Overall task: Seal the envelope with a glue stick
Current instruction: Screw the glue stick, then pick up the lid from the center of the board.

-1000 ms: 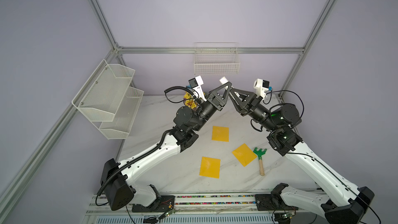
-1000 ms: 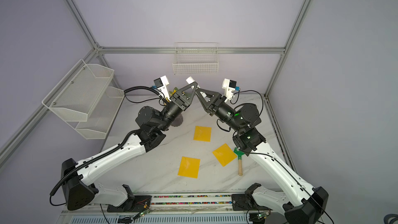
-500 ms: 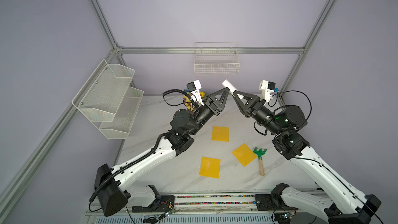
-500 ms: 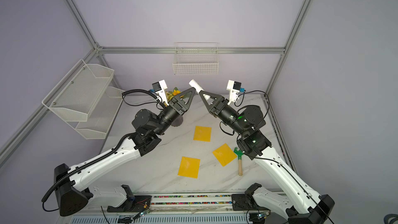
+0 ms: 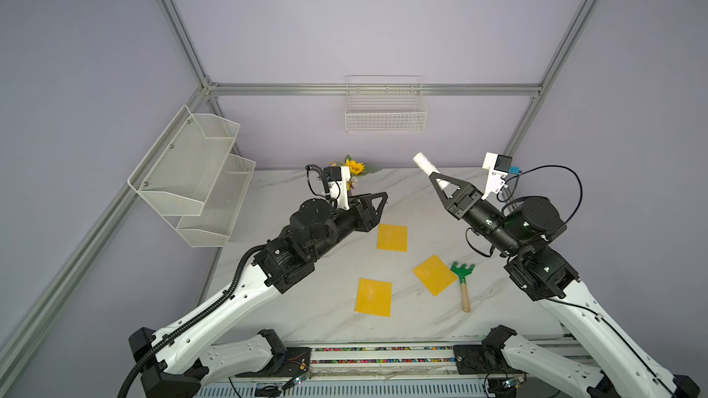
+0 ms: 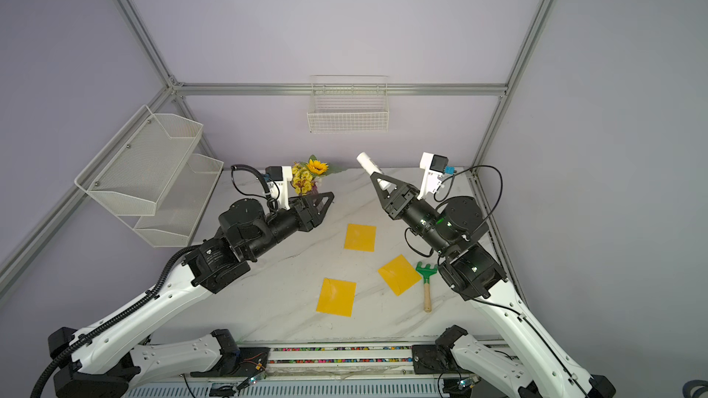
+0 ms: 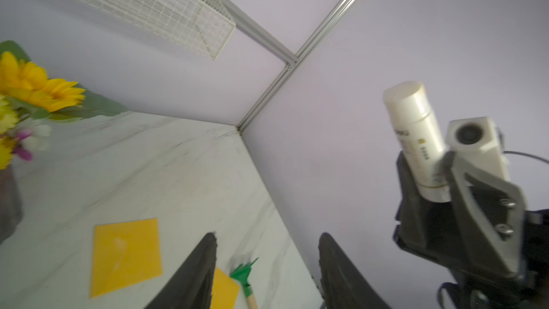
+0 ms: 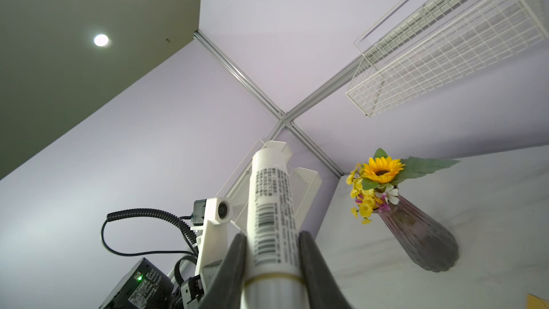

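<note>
The glue stick (image 5: 426, 165) (image 6: 368, 164), a white cylinder with a dark-printed label (image 8: 271, 203), is held in the air above the table's back right. My right gripper (image 5: 433, 176) (image 8: 272, 234) is shut on its lower body, and the capped end (image 7: 405, 99) points up and to the left. My left gripper (image 5: 384, 196) (image 7: 269, 236) is open and empty, lower and well left of the stick. Three yellow envelopes lie flat on the marble table: one at the middle (image 5: 391, 237), one toward the right (image 5: 435, 274), one near the front (image 5: 373, 297).
A green rake with a wooden handle (image 5: 462, 285) lies right of the envelopes. A vase of flowers (image 8: 416, 233) (image 6: 310, 174) stands at the back. A wire basket (image 5: 385, 109) hangs on the back wall, and a mesh shelf (image 5: 195, 178) on the left wall.
The left gripper has opened, let go of the glue stick's end and drawn back down and to the left. The right arm has carried the stick to the right.
</note>
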{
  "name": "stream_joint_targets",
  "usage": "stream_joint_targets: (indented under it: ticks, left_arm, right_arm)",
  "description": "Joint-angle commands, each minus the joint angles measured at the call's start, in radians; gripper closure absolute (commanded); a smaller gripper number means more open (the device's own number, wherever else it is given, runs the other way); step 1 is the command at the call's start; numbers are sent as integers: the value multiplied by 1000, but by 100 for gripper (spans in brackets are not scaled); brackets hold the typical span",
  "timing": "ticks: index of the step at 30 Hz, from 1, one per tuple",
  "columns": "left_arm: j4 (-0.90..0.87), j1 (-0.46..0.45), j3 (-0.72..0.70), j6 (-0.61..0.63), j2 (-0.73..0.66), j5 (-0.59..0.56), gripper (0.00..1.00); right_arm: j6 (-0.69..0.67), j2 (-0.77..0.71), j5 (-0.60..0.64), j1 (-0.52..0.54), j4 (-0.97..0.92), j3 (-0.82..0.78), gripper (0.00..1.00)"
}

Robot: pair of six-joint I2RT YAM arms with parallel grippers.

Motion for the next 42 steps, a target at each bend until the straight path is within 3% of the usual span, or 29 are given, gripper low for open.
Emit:
stream_joint_targets:
  ticks: [1,4,12,17,26,29,35,42]
  left_arm:
    - [-337,30,19,31,3,-106,39]
    - [-445,73,-26,-17,6,-154,34]
    - [-590,257,-178,-91,16,-199,36]
    - [-652,402,-239,-56,81,-149,34]
    - [-688,551,-224,23,292,-166,32]
    - [-650,606,-245,52,337,-125,34]
    - [-582,647,-238,120,411,-49,44]
    - [-578,665,-217,168,504,-83,51]
  right_arm:
    - [-73,-3,41,6,-81,-12,100]
    - [-83,9,19,6,-96,-18,100]
    - [-85,11,-4,6,-137,-41,100]
    - [-99,-15,-19,6,-193,-39,100]
    - [-88,-23,-29,6,-199,-59,100]
    - [-87,-25,-31,7,-208,-57,100]
    - [-79,-16,-52,6,-219,-55,100]
    - [-76,-21,-52,6,-237,-49,100]
